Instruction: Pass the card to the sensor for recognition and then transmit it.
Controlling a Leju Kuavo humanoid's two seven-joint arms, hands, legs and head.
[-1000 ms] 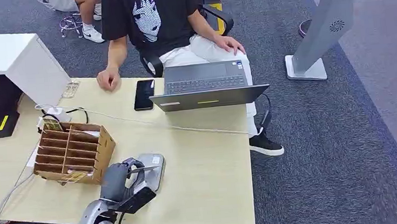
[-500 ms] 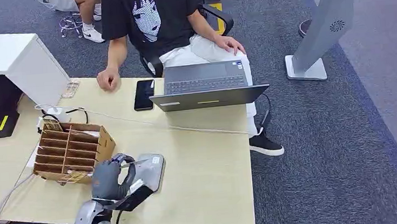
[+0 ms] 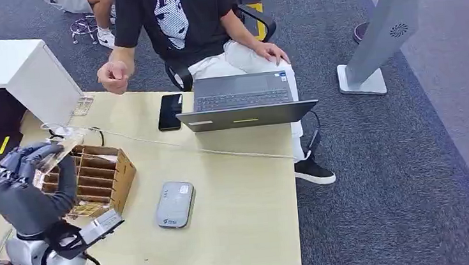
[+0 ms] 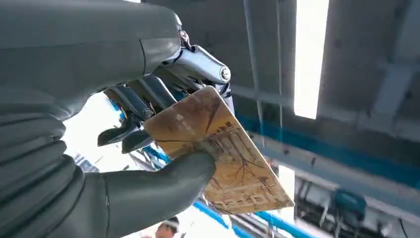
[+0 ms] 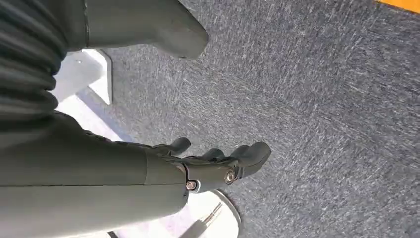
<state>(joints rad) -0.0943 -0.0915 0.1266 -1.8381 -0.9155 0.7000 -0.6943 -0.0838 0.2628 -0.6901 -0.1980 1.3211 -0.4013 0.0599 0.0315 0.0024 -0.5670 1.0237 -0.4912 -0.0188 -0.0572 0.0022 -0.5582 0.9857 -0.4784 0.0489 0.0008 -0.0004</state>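
Flat grey sensor pad (image 3: pixel 175 204) on the pale wooden counter (image 3: pixel 237 190), right of the slotted cardboard organiser (image 3: pixel 92 177); open grey laptop (image 3: pixel 245 102) behind, black phone (image 3: pixel 170 111) beside it.

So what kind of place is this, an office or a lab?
Probably an office or demo workspace: a person sits on a chair at a wooden desk with a laptop, grey carpet underfoot, and long ceiling lights overhead.

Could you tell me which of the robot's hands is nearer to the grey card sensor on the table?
Left. The left hand is raised above the table's left part, holding the card, beside the cardboard organizer from the sensor. The right hand hangs over the carpet.
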